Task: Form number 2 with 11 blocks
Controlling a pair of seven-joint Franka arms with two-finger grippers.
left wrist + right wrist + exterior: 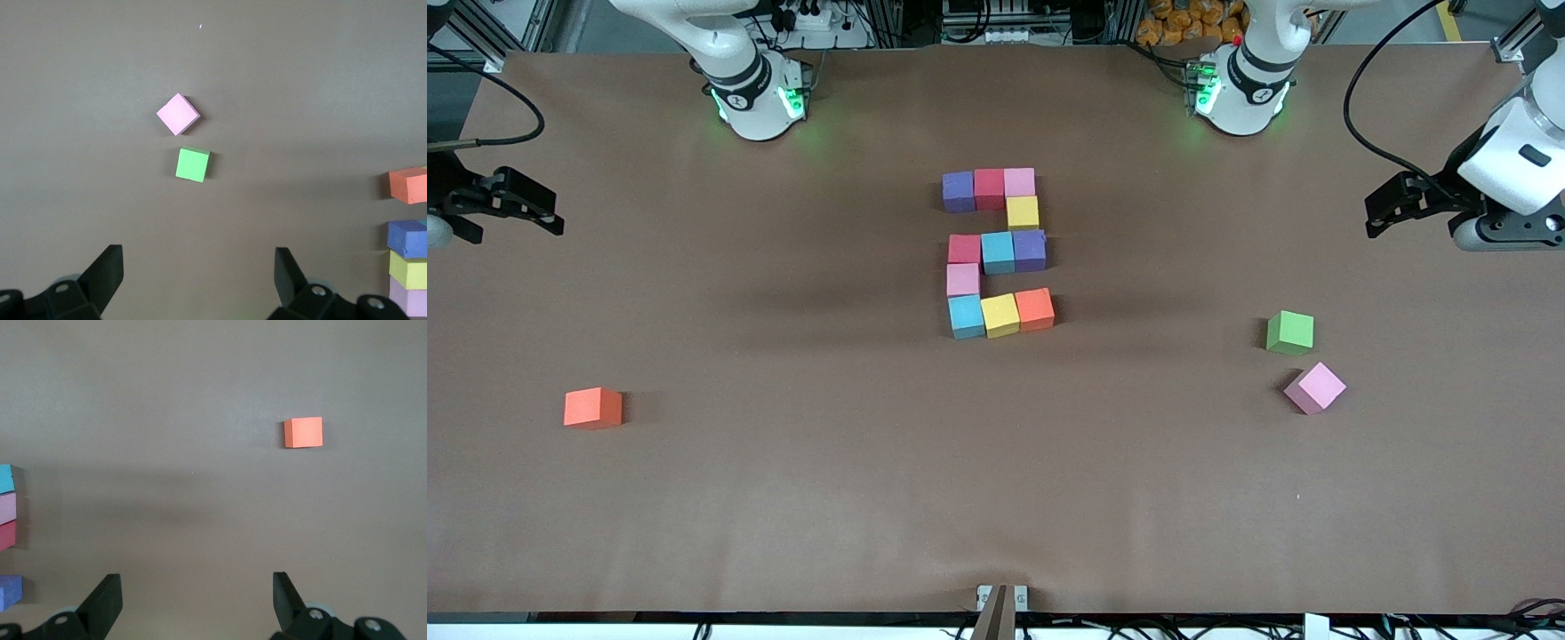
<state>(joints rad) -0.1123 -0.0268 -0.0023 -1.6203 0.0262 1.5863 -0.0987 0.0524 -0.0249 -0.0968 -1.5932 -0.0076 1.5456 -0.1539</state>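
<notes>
Both pincers, left (1376, 216) and right (551, 213), gape wide and empty at the frame edges; my number 2 (998, 253) at centre holds eleven blocks, seemingly finished.

This was a robotics lab. A wide worktop (783, 498) covered in brown paper carried two white arm bases (758, 98) with green status lights at about twelve o'clock, with aluminium framing (498, 36), a power strip (814, 18) and loose black cables (1369, 98) around the edges.
</notes>
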